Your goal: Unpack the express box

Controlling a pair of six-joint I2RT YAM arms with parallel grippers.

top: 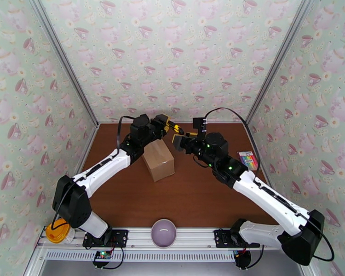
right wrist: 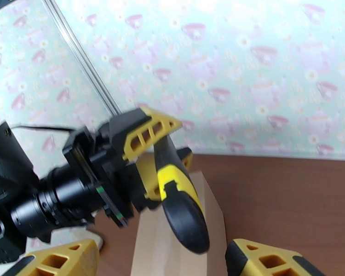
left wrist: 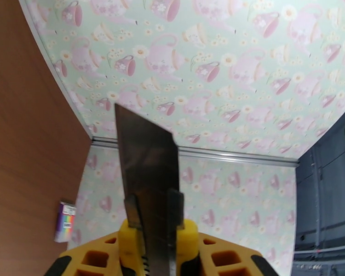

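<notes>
Top view: the express box [top: 158, 160] stands mid-table [top: 195, 203], nearer the far edge. Above its far side, the left gripper [top: 167, 123] clamps a utility knife [top: 177, 129], and the right gripper [top: 178, 140] gapes just beside it.

Left wrist: the knife's blade [left wrist: 149, 166] juts from between the yellow fingers [left wrist: 198, 244].

Right wrist: the right gripper's spread fingers [right wrist: 273, 261] hold nothing, and the knife handle [right wrist: 179, 203] hangs over the box.

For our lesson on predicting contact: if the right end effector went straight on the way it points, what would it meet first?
The right end effector would probably meet the knife handle, held by the left end effector by the box; depth is unclear.
</notes>
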